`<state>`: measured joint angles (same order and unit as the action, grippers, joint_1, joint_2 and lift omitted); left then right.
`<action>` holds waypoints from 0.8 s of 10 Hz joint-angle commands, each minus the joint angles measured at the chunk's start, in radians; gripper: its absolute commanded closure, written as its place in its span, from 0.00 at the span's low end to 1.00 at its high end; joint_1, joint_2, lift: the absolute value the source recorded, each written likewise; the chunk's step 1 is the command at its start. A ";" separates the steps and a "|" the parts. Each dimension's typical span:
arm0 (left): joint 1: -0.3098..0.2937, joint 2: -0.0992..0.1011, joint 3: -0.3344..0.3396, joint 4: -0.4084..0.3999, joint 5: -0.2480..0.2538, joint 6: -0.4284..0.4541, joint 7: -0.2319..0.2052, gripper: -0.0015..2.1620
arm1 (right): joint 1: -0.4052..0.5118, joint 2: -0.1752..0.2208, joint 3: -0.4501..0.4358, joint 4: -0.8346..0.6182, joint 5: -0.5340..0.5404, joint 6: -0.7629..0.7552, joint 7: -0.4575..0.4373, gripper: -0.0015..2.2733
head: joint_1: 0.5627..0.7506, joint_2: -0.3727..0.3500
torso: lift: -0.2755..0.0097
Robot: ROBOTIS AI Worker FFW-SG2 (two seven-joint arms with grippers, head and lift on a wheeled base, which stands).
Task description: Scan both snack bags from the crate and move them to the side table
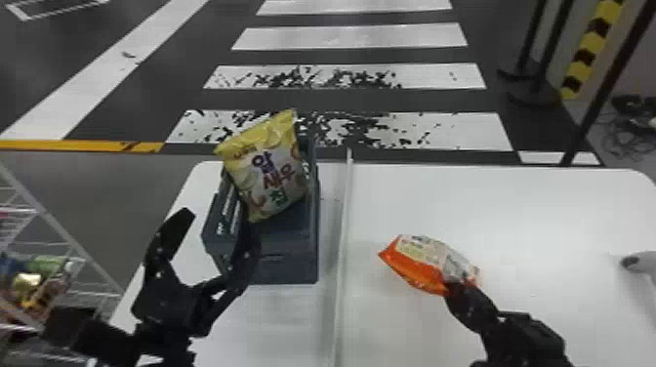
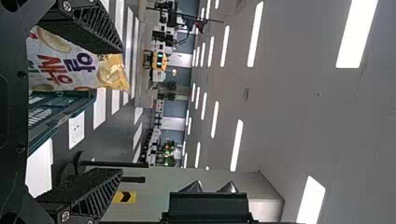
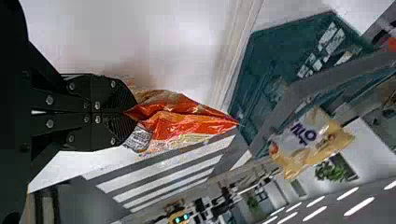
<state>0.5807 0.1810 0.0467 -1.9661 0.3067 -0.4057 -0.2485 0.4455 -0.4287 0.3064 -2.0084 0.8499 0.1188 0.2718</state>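
In the head view my left gripper (image 1: 210, 244) stands open in front of the dark crate (image 1: 288, 263). A yellow snack bag (image 1: 268, 171) stands tilted in the crate, its top above the rim. My right gripper (image 1: 454, 288) is shut on one end of an orange snack bag (image 1: 415, 266), over the white table right of the divider. The left wrist view has the left gripper (image 2: 98, 121) with its fingers wide apart and the yellow bag (image 2: 70, 65) beyond them. In the right wrist view the right gripper (image 3: 130, 113) pinches the orange bag (image 3: 187, 121).
A raised white divider (image 1: 343, 244) runs along the white table (image 1: 527, 210) just right of the crate. At the far left stands a wire rack (image 1: 88, 273) with packages. A whitish object with a dark tip (image 1: 634, 262) reaches in at the right edge.
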 commanded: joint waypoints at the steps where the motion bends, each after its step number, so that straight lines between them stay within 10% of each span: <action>1: -0.004 0.000 -0.001 0.003 0.000 0.000 0.000 0.05 | 0.048 -0.016 -0.027 0.002 -0.006 -0.083 0.029 0.95 | 0.70 0.73 | 0.62; 3: -0.005 0.000 -0.001 0.010 0.002 0.000 0.000 0.05 | 0.090 -0.024 -0.070 -0.001 -0.069 -0.116 0.070 0.54 | 0.70 0.75 | 0.62; 4: -0.007 0.000 -0.001 0.013 0.002 0.000 0.000 0.05 | 0.099 -0.022 -0.087 -0.004 -0.095 -0.116 0.070 0.12 | 0.70 0.75 | 0.62; 8: -0.007 0.000 -0.001 0.013 0.006 0.000 -0.005 0.05 | 0.108 -0.010 -0.211 -0.044 -0.215 -0.080 0.142 0.02 | 0.70 0.68 | 0.62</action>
<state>0.5737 0.1810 0.0460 -1.9528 0.3117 -0.4056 -0.2534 0.5538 -0.4397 0.1156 -2.0481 0.6529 0.0321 0.4142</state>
